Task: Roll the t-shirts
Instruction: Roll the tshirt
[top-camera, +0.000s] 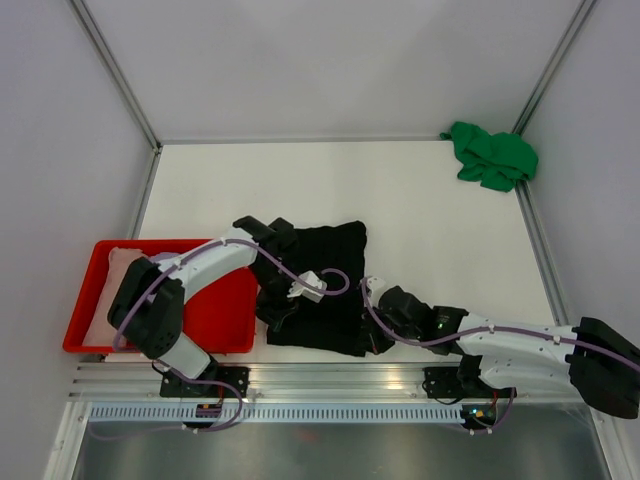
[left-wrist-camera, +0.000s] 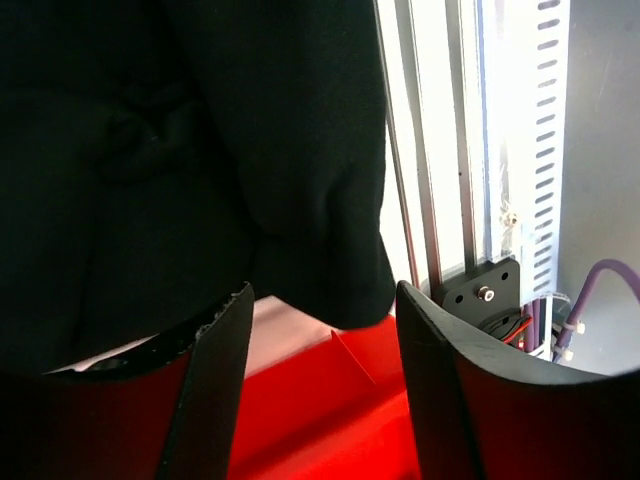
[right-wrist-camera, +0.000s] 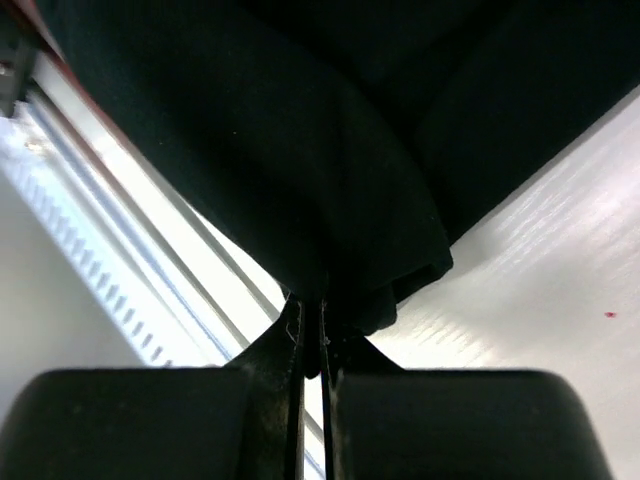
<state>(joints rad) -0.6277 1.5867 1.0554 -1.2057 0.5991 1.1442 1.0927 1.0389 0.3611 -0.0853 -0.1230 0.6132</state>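
The black t-shirt (top-camera: 325, 285) lies partly folded in the middle of the table near the front edge. My left gripper (top-camera: 272, 310) is at its near left edge, next to the tray. In the left wrist view it (left-wrist-camera: 320, 330) is open, and a hanging edge of the black t-shirt (left-wrist-camera: 200, 150) sits just ahead of the fingertips, not pinched. My right gripper (top-camera: 385, 332) is at the shirt's near right corner. In the right wrist view it (right-wrist-camera: 312, 315) is shut on a fold of the black t-shirt (right-wrist-camera: 300, 150). The bright green t-shirt (top-camera: 492, 157) is bunched at the far right corner.
A red plastic tray (top-camera: 225, 310) stands at the near left with pale pink cloth (top-camera: 112, 290) inside; its red floor (left-wrist-camera: 330, 420) shows under the left jaws. The metal rail (top-camera: 330, 375) runs along the front edge. Grey walls enclose the table.
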